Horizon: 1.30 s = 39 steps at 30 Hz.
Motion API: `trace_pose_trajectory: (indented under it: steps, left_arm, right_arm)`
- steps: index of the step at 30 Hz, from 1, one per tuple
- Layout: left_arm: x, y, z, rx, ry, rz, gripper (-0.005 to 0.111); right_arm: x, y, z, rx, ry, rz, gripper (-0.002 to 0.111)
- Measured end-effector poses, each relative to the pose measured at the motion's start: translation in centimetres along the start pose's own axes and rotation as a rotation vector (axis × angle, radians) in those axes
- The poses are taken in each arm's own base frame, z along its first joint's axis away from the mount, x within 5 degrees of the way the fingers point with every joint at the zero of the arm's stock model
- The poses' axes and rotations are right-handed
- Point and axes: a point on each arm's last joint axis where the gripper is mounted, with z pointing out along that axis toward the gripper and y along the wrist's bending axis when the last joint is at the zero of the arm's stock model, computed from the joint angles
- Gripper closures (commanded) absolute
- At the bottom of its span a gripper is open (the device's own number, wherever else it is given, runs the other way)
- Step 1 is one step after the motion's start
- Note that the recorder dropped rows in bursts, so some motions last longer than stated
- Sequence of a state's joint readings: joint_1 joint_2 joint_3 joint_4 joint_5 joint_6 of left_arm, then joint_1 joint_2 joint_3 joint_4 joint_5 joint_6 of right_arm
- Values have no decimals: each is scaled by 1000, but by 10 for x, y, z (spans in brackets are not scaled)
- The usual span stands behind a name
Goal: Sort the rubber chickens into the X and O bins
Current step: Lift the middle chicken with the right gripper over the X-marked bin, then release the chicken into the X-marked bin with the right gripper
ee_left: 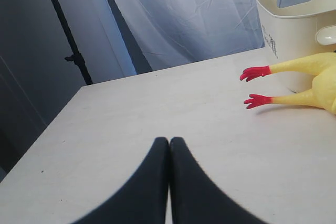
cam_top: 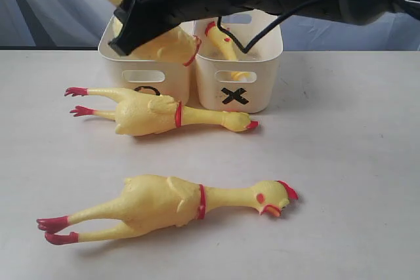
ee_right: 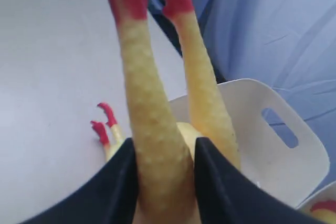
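My right gripper (cam_top: pixel 123 40) (ee_right: pixel 164 148) reaches across from the right and is shut on one leg of a yellow rubber chicken (cam_top: pixel 167 45) (ee_right: pixel 152 129). That chicken's body hangs over the O bin (cam_top: pixel 141 73) (ee_right: pixel 273 145), red feet up at the back left. A smaller chicken (cam_top: pixel 220 39) lies inside the X bin (cam_top: pixel 259 70). Two more chickens lie on the table: one (cam_top: pixel 154 115) in front of the O bin, covering part of its mark, and one (cam_top: pixel 174 200) nearer the front. My left gripper (ee_left: pixel 169 141) is shut and empty, well above bare table, with that chicken's feet (ee_left: pixel 255 73) ahead of it.
Both cream bins stand side by side at the back middle of the pale table (cam_top: pixel 341 162). A bluish curtain (ee_left: pixel 199 14) hangs behind the table. A dark stand pole (ee_left: pixel 68 40) rises past the table's far left edge.
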<state>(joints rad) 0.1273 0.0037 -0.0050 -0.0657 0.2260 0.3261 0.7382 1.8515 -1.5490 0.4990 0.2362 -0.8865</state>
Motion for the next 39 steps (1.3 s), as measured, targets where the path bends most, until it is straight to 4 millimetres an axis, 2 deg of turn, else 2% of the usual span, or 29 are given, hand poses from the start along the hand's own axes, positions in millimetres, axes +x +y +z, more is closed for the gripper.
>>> trace_pose_trajectory:
  steps: [5,11,16,18,22,24,29,31,32,33,34,36,39]
  left_arm:
    - [0,0,0,0,0,0,107]
    - [0,0,0,0,0,0,107]
    - [0,0,0,0,0,0,107]
    - [0,0,0,0,0,0,107]
    - [0,0,0,0,0,0,107]
    - [0,0,0,0,0,0,107]
    - [0,0,0,0,0,1,107]
    - [0,0,0,0,0,1,107]
    - [0,0,0,0,0,1,107]
    - [0,0,0,0,0,1,107]
    - [0,0,0,0,0,1,107]
    - [0,0,0,0,0,1,107]
    - [0,0,0,0,0,1,107]
  right_arm:
    - [5,-35,-4,149,-72,200,109]
    - [19,-79,-15,293,-120,327,109]
    - [31,-102,-18,386,-164,470,109]
    - [39,-107,-13,407,-160,509,109]
    - [75,-110,16,476,-119,570,109]
    - [84,-108,24,479,-99,579,109]
    - [91,-107,29,482,-85,579,109]
    - [91,-107,29,484,-86,579,97]
    - [91,-107,29,482,-85,579,81]
    - [91,-107,29,478,-82,580,70]
    - [92,-106,30,475,-78,580,54]
    - [94,-106,32,473,-72,581,46]
    - [95,-106,32,473,-70,581,46]
